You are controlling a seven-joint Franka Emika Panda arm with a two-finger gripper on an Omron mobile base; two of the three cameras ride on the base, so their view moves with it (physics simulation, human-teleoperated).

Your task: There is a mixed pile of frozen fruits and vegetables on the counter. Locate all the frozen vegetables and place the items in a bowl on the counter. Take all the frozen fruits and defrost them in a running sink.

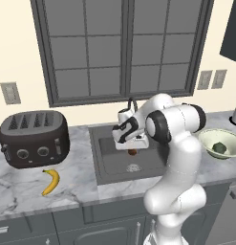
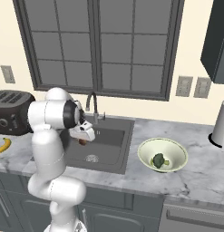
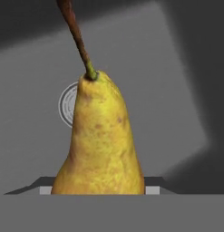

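Pear (image 3: 102, 140) fills your hand view, yellow-brown with a long stem, sitting between the jaws, which are closed around its wide lower body; behind it you see the dark grey floor of the sink (image 3: 177, 90) and the round metal drain (image 3: 68, 105). From the left base view you get the gripper (image 1: 132, 149) hanging over the sink (image 1: 106, 162), with the pear (image 1: 132, 152) showing as a small brown blob just under the hand, above the drain (image 1: 133, 168). Right base view gives you the same: gripper (image 2: 83, 139) over the basin (image 2: 109, 154), the fruit (image 2: 82, 142) at its tip, faucet (image 2: 91, 105) just behind. Banana (image 1: 51, 182) lies on the marble counter (image 1: 24, 191) in front of the toaster (image 1: 34, 138), well apart from the sink. Bowl (image 2: 145, 156) sits on the counter to the right of the sink, with the broccoli floret (image 2: 159, 160) inside it. Whether water is running, you cannot tell.
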